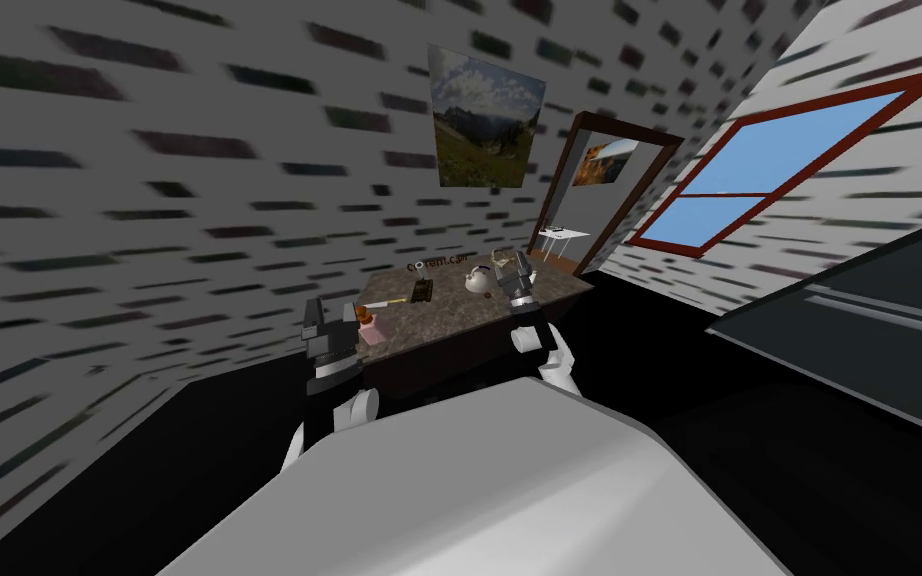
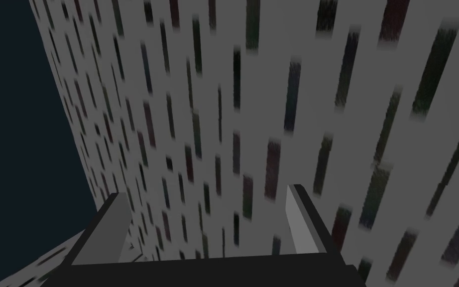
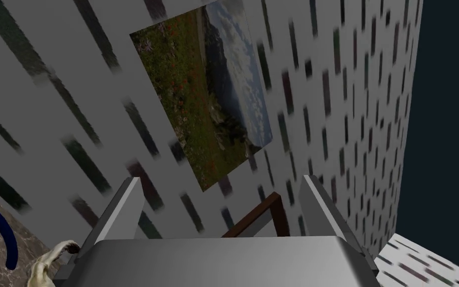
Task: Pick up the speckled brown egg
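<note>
Both arms are up at the near edge of the bench (image 1: 454, 312), nothing grabbed yet.

Left gripper (image 1: 318, 318): fingers apart, empty, pointing at the wall rather than down at the bench top.

Right gripper (image 1: 518, 272): also apart and empty, just beside a white kettle (image 1: 477, 281) and aimed at the wall too. Its wrist view catches the kettle's handle and a bit of bench off to one side of the fingers.

Egg (image 1: 361, 316): best guess is the small brown round thing at the foot of the white kettle, near the right gripper. Can't resolve speckles from the head view. The left wrist view has an orange rounded edge outboard of one finger, but that is another object, not the egg.

Read: pre-reach pose. Grippers are raised with fingers spread, probably to clear the bench clutter before dropping in. The right arm is the obvious pick, being much nearer.

The next move needs the wrist pitched down and shifted sideways to centre the egg between the fingers.

Risk: it's a round thing next to the kettle, so a skewed close could roll it or bump the kettle. Squeeze lightly.
</note>
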Motion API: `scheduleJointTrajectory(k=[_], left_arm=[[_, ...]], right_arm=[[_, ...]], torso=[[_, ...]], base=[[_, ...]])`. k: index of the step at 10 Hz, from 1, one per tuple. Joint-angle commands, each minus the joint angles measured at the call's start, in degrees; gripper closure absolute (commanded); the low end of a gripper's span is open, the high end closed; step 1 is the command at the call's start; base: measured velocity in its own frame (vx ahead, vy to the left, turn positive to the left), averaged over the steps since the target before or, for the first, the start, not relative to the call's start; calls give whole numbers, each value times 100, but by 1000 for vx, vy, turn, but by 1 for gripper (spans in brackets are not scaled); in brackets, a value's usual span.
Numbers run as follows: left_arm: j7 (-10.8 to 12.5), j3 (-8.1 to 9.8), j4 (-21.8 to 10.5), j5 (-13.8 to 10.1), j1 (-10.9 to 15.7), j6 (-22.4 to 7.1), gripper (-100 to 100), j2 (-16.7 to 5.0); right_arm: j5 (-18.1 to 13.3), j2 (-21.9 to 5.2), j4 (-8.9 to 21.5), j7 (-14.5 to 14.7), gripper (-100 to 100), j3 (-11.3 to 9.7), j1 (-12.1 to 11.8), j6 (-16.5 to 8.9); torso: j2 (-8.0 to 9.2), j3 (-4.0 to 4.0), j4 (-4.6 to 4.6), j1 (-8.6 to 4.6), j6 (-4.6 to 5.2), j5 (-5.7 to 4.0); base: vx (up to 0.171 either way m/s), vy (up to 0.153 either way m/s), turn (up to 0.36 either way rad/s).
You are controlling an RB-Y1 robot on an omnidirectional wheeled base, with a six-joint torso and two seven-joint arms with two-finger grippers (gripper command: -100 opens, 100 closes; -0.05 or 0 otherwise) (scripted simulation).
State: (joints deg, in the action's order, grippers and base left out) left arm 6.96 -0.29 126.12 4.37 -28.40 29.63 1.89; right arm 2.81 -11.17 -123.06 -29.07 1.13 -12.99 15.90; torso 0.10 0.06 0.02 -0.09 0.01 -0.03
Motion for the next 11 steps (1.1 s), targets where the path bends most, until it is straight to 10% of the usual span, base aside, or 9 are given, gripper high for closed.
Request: scheduleJointTrajectory(k=[1,11], left_arm=[[0,0,0,0,0,0,0,0],[0,0,0,0,0,0,0,0]], right_arm=[[57,-54,60,-286,-100,29,103,-241],[515,-360,952,-1829,-100,150,919,-1445]], torso=[[0,0,0,0,0,0],[-6,-3,-1,7,-2,2]], base=[[-35,-21,-34],[-19,-20,-33]])
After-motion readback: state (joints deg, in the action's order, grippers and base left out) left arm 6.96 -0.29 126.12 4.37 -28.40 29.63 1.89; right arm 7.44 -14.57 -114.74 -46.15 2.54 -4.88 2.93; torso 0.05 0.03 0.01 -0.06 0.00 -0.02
